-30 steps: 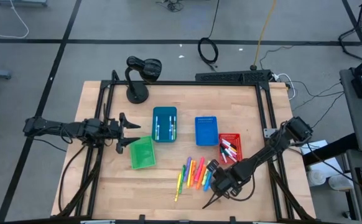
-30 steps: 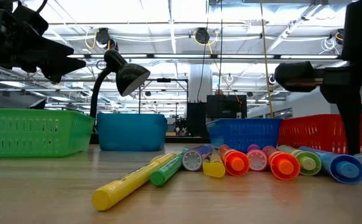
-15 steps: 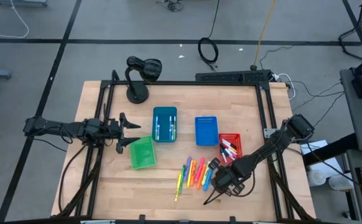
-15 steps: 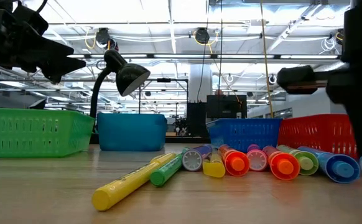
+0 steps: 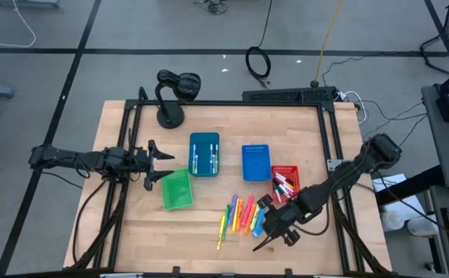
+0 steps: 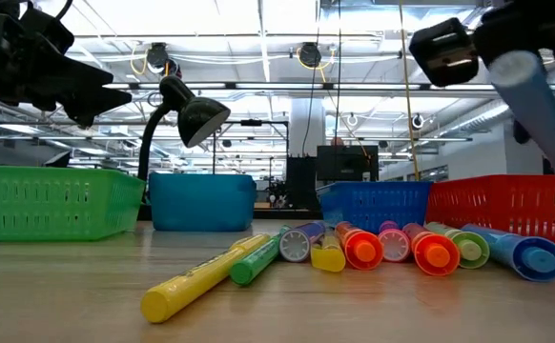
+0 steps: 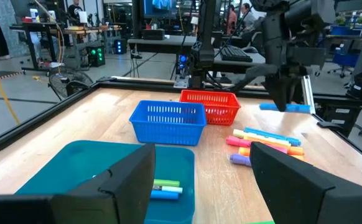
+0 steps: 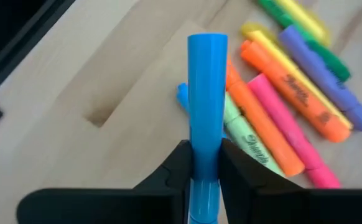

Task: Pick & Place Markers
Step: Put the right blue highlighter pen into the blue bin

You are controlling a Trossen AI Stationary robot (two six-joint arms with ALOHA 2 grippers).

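Your right end effector (image 8: 204, 171) has risen since a second ago: in the low view it stood down at the row of markers on the table, and now it hangs above them with a blue marker (image 8: 206, 106) lifted clear. Its two dark fingers (image 8: 170, 176) are closed tight on that marker's lower body, one on each side, and the capped end sticks out past the fingertips. From the left wrist view you can see the blue marker (image 7: 284, 107) held roughly level in the air, near the red bin (image 7: 211, 106).

Just below it, the remaining neon markers (image 5: 240, 216) lie side by side on the wooden table (image 5: 132, 232): orange, pink, green, purple and yellow, with another blue one partly hidden under the held marker. In the low view a yellow marker (image 6: 201, 279) lies in front of the row.

Further out, the red bin (image 5: 285, 183) holds several white-bodied markers, the blue bin (image 5: 256, 162) sits just beside it, and the teal bin (image 5: 204, 154) carries a few more pens. The green bin (image 5: 176, 189) sits tilted near your left end effector (image 5: 156, 162), which hovers over the table's left side with its fingers spread apart, holding nothing. A black desk lamp (image 5: 174, 93) stands at the far edge.
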